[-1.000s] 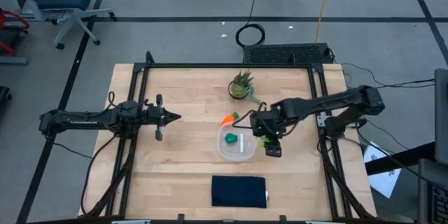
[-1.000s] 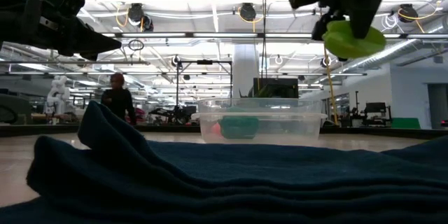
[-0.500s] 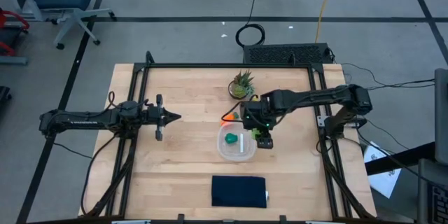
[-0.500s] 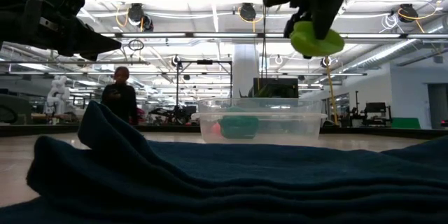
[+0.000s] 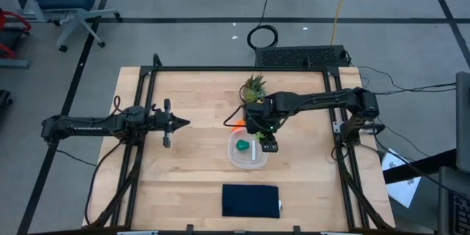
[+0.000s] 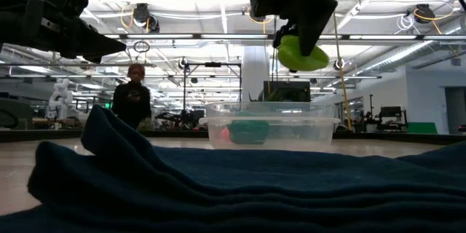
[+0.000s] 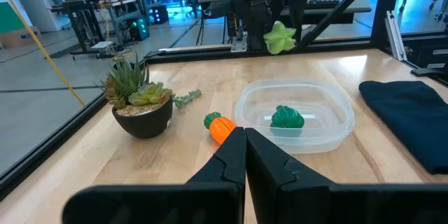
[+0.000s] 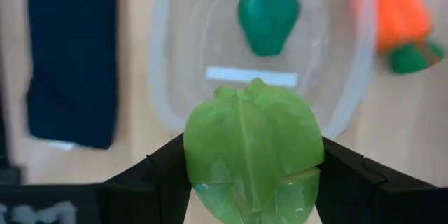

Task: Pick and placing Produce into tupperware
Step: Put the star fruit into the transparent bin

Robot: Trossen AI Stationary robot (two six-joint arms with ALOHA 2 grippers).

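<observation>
The clear tupperware (image 5: 233, 160) sits at mid-table, with the dark green lump (image 5: 241, 145) resting on its floor. The orange carrot (image 5: 239, 125) lies on the wood just beyond the tupperware's far rim. My right gripper (image 5: 266, 141) hovers over the right part of the container, shut on the yellow-green leaf piece (image 8: 252, 140), which also shows high above the container (image 6: 301, 54). My left gripper (image 5: 185, 123) waits shut over the table's left half, above the wood. My right gripper pinches the leaf piece between its two fingers (image 8: 157, 171), one on each of its opposite sides (image 8: 203, 154). The fingers come from above, pointing down. The piece is lifted clear, well above the tupperware's rim (image 6: 269, 121).
A spiky potted plant (image 5: 254, 88) stands near the far edge, close behind the right arm. A dark navy cloth (image 5: 250, 200) lies near the near edge. A person (image 6: 135, 102) stands in the room beyond the table. Bare wood lies on the table's left half.
My right gripper has carried the leaf piece toward the table's left, from beside the tupperware's right edge to over its right part, staying shut on it. The person in the background has walked a little.
</observation>
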